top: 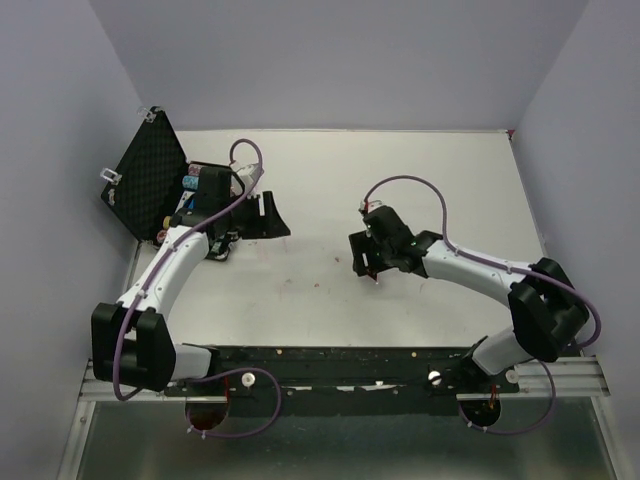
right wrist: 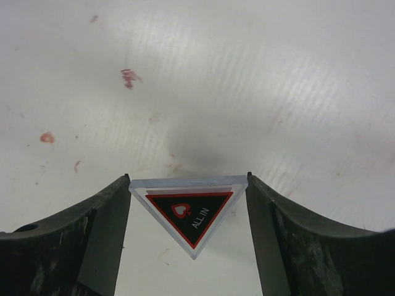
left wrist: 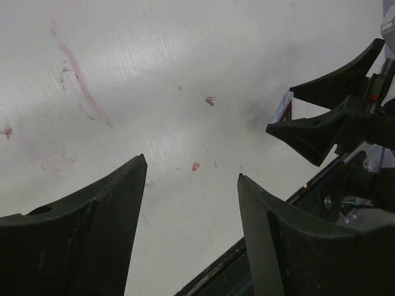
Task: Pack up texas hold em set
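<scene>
Two grippers work over the white table (top: 450, 180). The right gripper (right wrist: 187, 177) is clamped on the token (right wrist: 188, 213), a clear-edged triangle with a black, red-bordered face, a red heart and the words ALL IN. The token's straight edge spans the gap, with one corner against each fingertip. Its third corner points back toward the wrist camera. A soft shadow lies on the table just beyond it; whether the token touches the surface I cannot tell. From above, this gripper (top: 368, 272) sits near the middle of the table, well apart from the case (top: 205, 195).

The case stands open near the far left corner. Its egg-crate foam lid (top: 148, 178) is tilted up and back to the left, with silver corners showing. Coloured chips (top: 192, 182) sit in the base, which the left arm (top: 175, 265) partly covers.

The left gripper (top: 275, 215) is just right of the case, its fingers apart with nothing between them. In its wrist view (left wrist: 191, 166) only bare table shows in the gap. The right gripper appears at the right edge of that view, with a pale sliver caught between its tips.

Several red stains (left wrist: 74, 68) mark the table, some as streaks and some as small spots.
</scene>
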